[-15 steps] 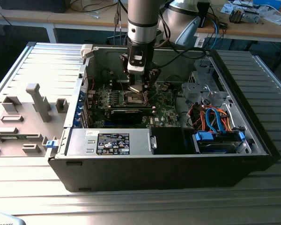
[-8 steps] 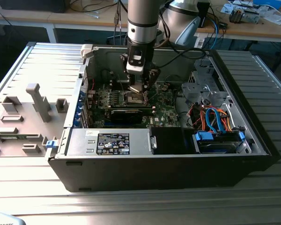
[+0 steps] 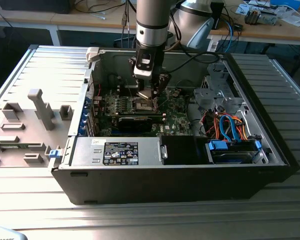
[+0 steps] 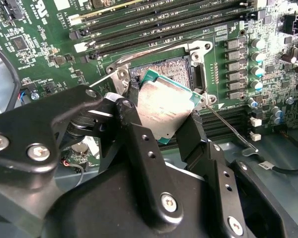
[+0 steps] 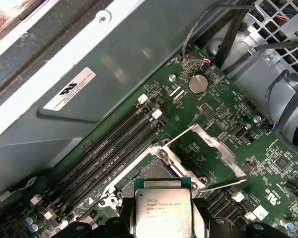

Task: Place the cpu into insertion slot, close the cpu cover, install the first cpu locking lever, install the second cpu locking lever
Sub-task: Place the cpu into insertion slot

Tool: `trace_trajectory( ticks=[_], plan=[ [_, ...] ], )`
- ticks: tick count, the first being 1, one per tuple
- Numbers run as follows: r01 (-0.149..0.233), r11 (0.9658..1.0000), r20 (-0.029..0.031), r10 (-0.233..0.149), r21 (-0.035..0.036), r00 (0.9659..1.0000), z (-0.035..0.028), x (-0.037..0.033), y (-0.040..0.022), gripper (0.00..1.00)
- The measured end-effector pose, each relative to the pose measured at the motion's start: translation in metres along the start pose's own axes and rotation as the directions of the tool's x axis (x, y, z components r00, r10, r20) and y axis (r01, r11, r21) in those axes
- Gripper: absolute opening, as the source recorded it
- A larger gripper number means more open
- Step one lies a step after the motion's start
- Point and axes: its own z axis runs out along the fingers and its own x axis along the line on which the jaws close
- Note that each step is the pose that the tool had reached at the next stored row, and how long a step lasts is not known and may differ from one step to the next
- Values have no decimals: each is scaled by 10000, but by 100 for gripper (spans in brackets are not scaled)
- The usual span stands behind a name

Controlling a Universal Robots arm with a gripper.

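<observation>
An open computer case (image 3: 190,185) lies on a ribbed metal desk (image 3: 35,200). From the exterior view's left come grey fixture blocks (image 3: 40,107), well apart from the fingers. Next is the arm's gripper (image 3: 151,92), reaching down into the case over the green motherboard (image 3: 175,112). Last are blue and orange cables (image 3: 230,125), off to the fingers' far side.

The fingers (image 4: 139,144) are clenched on the cpu (image 4: 166,106), one on each of two opposite edges. The chip hangs between them, tilted, just over the insertion slot (image 4: 164,69). It seems clear of the pins, though the angle makes that hard to be sure of.

By my judgement the first step is in hand: the chip is carried but not yet seated. Seating it calls for squaring it to the slot and bringing it down flat.

The first wrist view looks down on the chip's (image 5: 161,210) silver top. It also shows the cpu cover (image 5: 221,148) swung open beyond the fingers, memory slots (image 5: 114,144) to the other side of them, and a coin battery (image 5: 197,83) further off. The second wrist view adds the fingers' hold itself. It also shows a thin wire locking lever (image 4: 228,126) lying loose just beside one finger.
</observation>
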Motion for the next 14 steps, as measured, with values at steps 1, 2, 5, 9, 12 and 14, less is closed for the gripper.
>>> trace_trajectory(
  ticks=[1, 2, 5, 9, 12, 14],
  plan=[
    [-28, 10000, 0, 28, 0, 10000, 0, 0, 0, 55],
    [-43, 10000, 0, 43, 0, 10000, 1, 0, 0, 55],
    [-84, 10000, -1, 84, 0, 10000, 1, 0, 0, 55],
    [-151, 9999, 0, 151, 1, 9999, 4, 0, 0, 55],
    [-211, 9998, 1, 211, 1, 9998, 7, 0, 0, 55],
    [-243, 9997, 0, 243, 1, 9997, 10, 0, 0, 55]
  ],
)
